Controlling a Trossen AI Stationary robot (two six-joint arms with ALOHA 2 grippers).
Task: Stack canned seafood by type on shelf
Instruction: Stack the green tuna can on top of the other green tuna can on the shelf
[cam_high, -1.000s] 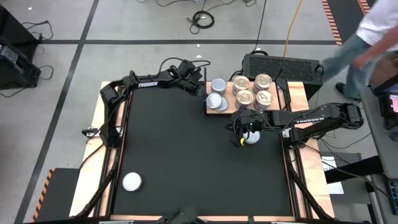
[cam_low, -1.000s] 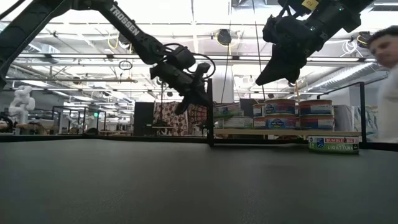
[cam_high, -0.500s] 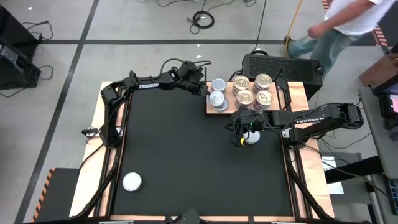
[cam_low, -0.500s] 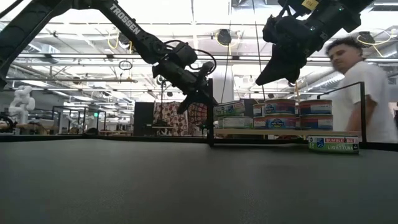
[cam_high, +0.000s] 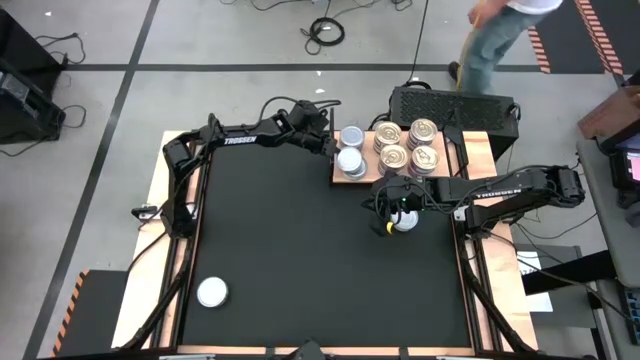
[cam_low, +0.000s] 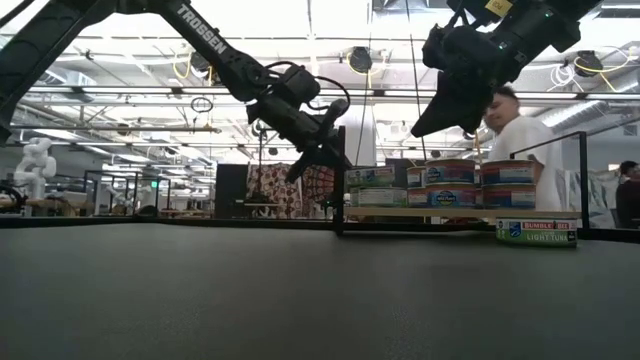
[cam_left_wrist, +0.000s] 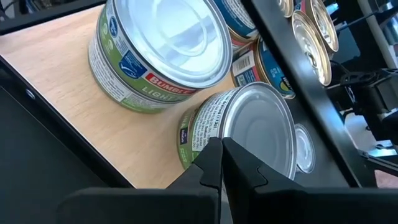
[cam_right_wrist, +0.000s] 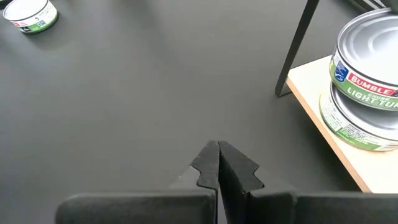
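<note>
Black mat (cam_high: 300, 240): broad bare middle, the best open room for carrying; one silver-topped round tin (cam_high: 212, 292) sits alone near-left.
Light wooden shelf board (cam_high: 355, 176): far right of centre, edges low, a thin black post (cam_low: 339, 180) at its left corner to steer round.
Cream-gold pull-tab tins (cam_high: 408, 146): stacked on the board's right.
Silvery-blue tins (cam_high: 348, 152): on its left; another (cam_high: 404, 222) lies on the mat just in front.
Handling: rigid, probably weighty, slick (grip across the side wall).
Left gripper (cam_left_wrist: 221, 163): fingers pressed together, empty, at the silver tins.
Right gripper (cam_right_wrist: 218, 160): fingers together, empty, over bare mat.
</note>
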